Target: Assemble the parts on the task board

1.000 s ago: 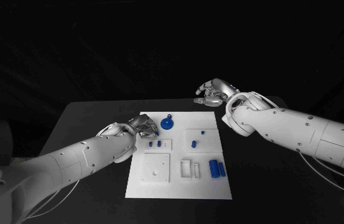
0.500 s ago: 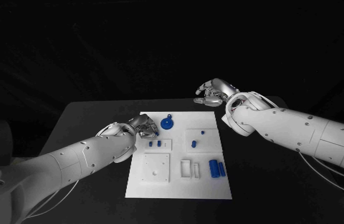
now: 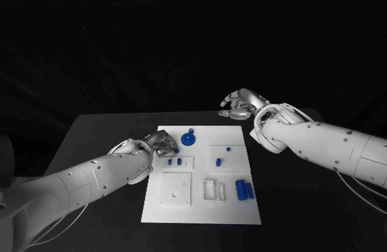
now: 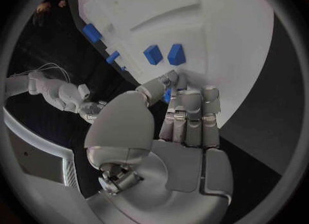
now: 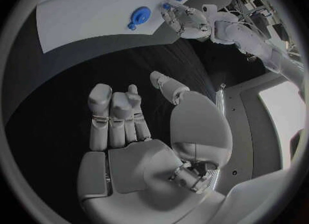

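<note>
While the left hand point(image 3: 161, 142) sits at the left edge of the white board point(image 3: 202, 213), its fingers are opening and hold nothing, with a small blue piece point(image 4: 167, 95) on the board at their tips; the piece is mostly hidden, so shape and axis can't be read. Just ahead of those fingertips, two short blue pegs point(image 3: 173, 162) stand side by side in a raised white block. Beside the hand, toward the board's far edge, lies a round blue disc with a short handle point(image 3: 188, 138), handle pointing away from the robot. Right hand point(image 3: 240, 104) hangs over the black table point(image 3: 105, 130) past the board's far right corner, fingers bent inward, gripping nothing, clear of the board. Nearer the robot than that hand, two blue cylinders point(image 3: 244, 189) lie side by side on the board, long axes running toward the robot. A smaller blue peg point(image 3: 217, 162) sits in a square block between them and the disc.
</note>
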### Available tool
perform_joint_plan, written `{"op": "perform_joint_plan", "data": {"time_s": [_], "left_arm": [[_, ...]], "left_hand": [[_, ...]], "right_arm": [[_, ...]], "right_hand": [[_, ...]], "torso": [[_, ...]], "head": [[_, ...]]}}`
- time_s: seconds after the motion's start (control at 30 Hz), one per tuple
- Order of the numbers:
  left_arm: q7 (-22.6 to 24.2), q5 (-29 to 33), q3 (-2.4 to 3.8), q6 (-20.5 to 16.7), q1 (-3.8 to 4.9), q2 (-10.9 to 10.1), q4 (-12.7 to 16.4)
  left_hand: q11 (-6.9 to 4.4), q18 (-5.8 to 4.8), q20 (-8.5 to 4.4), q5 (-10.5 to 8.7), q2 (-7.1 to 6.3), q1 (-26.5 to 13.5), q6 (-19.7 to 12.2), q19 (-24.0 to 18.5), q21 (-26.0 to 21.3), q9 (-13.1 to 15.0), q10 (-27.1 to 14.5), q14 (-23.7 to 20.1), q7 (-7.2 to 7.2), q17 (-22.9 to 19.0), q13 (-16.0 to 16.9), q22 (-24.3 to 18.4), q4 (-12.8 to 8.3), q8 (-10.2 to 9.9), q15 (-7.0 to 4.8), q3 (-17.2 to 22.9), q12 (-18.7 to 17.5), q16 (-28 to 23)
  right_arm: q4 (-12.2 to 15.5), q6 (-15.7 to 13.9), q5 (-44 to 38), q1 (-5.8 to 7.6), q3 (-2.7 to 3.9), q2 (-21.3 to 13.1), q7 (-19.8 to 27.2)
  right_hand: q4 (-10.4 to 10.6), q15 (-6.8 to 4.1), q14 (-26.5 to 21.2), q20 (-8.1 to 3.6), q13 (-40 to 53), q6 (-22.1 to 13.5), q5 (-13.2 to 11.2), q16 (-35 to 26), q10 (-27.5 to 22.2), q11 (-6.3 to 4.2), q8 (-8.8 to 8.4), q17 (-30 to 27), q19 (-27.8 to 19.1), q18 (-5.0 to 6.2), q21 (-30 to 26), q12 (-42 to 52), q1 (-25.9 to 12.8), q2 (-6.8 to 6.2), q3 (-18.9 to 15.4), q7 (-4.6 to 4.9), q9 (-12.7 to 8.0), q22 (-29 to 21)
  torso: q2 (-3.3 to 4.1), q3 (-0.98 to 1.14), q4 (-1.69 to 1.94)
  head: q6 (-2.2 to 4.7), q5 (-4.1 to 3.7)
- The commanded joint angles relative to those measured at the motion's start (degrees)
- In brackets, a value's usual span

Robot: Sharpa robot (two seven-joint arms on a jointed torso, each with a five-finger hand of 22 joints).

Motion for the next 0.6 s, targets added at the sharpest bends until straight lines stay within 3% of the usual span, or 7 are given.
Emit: {"op": "perform_joint_plan", "data": {"time_s": [0.03,0.33,0.6], "left_arm": [[-0.1,-0.1,0.04,1.1,0.03,0.0,0.1],[0.3,0.4,0.05,0.2,0.02,-0.2,0.1],[0.4,1.2,0.1,-1.0,0.02,-0.7,-0.1]], "left_hand": [[0.06,1.95,-1.32,-0.15,-0.74,0.2,-1.1,-0.2,0.2,-0.3,-0.6,-0.4,-0.17,-0.1,-0.1,0.9,-0.2,-0.5,0.01,-0.1,-0.4,0.3],[0.34,2.1,-1.04,-0.06,-1.43,0.7,-4.0,-0.4,0.1,-1.1,-1.2,-0.6,-0.71,-0.2,-0.2,0.9,-0.2,-1.6,0.28,-0.3,-0.7,0.5],[0.37,2.13,-1.0,0.06,-1.42,0.8,-4.1,-0.4,0.1,-1.1,-1.3,-0.7,-0.61,-0.2,-0.2,0.9,-0.2,-1.6,0.31,-0.2,-0.8,0.5]], "right_arm": [[0.0,0.6,-0.3,-0.01,0.02,0.1,0.4],[0.0,0.7,-0.3,-0.01,0.02,0.0,0.5],[0.0,1.5,-0.3,-0.03,0.02,-0.3,1.1]], "right_hand": [[0.0,0.09,0.3,-0.23,-0.1,-0.4,0.3,-0.4,0.3,-0.01,0.36,0.1,0.0,5.44,-0.2,0.3,0.5,0.16,-0.4,0.86,0.0,0.6],[-0.1,0.09,0.3,-0.22,-0.1,-0.4,0.3,-0.4,0.2,0.0,0.35,0.1,0.0,5.43,-0.2,0.3,0.5,0.14,-0.4,0.86,0.0,0.6],[-0.1,0.1,0.2,-0.22,-0.1,-0.5,0.3,-0.4,0.2,0.01,0.33,0.1,0.0,5.44,-0.2,0.3,0.5,0.11,-0.4,0.87,0.0,0.6]], "torso": [[0.03,0.01,-0.01],[0.02,-0.02,-0.04],[0.02,-0.03,0.0]], "head": [[0.03,0.04],[0.07,0.02],[0.19,0.05]]}}
